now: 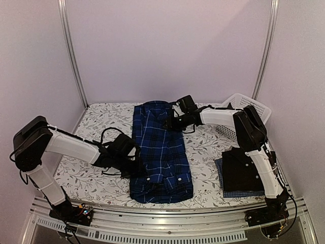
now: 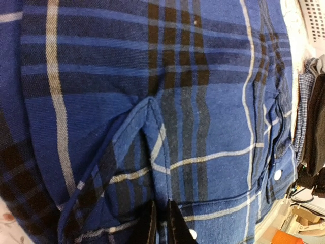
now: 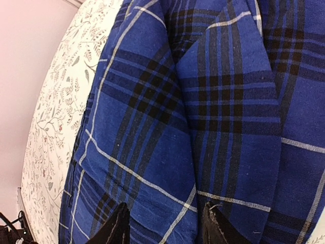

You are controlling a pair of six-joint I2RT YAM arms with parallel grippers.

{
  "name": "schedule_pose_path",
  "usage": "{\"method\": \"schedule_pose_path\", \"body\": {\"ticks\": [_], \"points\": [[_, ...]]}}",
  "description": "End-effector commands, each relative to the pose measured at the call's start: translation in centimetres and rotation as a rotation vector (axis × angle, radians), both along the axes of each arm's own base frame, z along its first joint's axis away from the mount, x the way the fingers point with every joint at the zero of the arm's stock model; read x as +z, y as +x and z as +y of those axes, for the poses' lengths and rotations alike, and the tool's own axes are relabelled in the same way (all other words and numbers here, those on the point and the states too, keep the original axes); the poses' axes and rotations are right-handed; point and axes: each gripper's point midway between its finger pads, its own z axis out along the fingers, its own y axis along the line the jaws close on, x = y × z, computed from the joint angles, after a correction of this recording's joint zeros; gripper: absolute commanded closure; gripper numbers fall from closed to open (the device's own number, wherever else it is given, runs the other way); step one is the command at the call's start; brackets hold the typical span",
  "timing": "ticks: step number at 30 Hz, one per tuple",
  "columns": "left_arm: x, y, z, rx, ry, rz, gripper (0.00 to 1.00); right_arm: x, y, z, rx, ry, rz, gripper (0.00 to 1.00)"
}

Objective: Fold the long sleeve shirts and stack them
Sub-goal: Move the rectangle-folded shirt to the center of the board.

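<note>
Pinching a fold at the left edge of the dark blue plaid shirt [image 1: 160, 152], I am holding my left pincer [image 2: 162, 216] almost closed on the cloth. My right pincer [image 3: 167, 218] is resting half open on the shirt's upper right edge, gripping nothing. The plaid shirt is lying lengthwise mid-desk [image 1: 101, 122], while the black shirt [image 1: 244, 170] is sitting on the blue check shirt [image 1: 226, 193] at lower right.

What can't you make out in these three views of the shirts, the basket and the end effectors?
Fine blue check shirt: top view, mostly under the plain black shirt; only edges show.
White plastic lattice basket: top view, inside blocked by the right arm and its own wall.
Left end effector: left wrist view, fingers close together over the dark blue plaid shirt, cut by the bottom edge; grip unclear.
</note>
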Motion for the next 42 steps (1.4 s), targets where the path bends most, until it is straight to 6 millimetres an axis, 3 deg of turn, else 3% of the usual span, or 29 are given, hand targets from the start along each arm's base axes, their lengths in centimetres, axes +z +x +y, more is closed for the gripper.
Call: {"method": "schedule_pose_path", "body": {"ticks": [1,9,15,20,24,31,36,42], "points": [[-1.2,-1.7,3.1,-0.004,0.094,0.051,0.91,5.3,-1.0,-0.1,0.03,0.034,-0.051,0.52],[1.0,-0.5,1.1,-0.066,0.054,0.008,0.9,7.8,-2.4,-1.2,0.023,0.016,-0.09,0.52],[7.2,1.3,-2.3,-0.113,-0.06,-0.072,0.88,8.4,-4.9,-1.9,0.04,-0.023,-0.108,0.51],[10.3,3.8,-2.9,-0.086,-0.08,-0.15,0.86,7.8,-7.3,-2.4,0.052,-0.05,-0.093,0.51],[10.1,6.9,-2.1,-0.031,-0.088,-0.182,0.85,7.4,-9.6,-3.0,0.06,-0.062,-0.083,0.51],[10.2,14.9,-1.4,0.014,-0.091,-0.253,0.86,6.1,-13.0,-4.9,0.045,-0.081,-0.036,0.51],[6.6,18.6,-0.9,0.048,-0.053,-0.206,0.87,5.5,-14.9,-6.3,0.046,-0.092,-0.01,0.51],[2.7,20.8,-0.7,0.058,-0.018,-0.152,0.87,4.4,-17.2,-8.2,0.051,-0.115,0.018,0.5]]}}
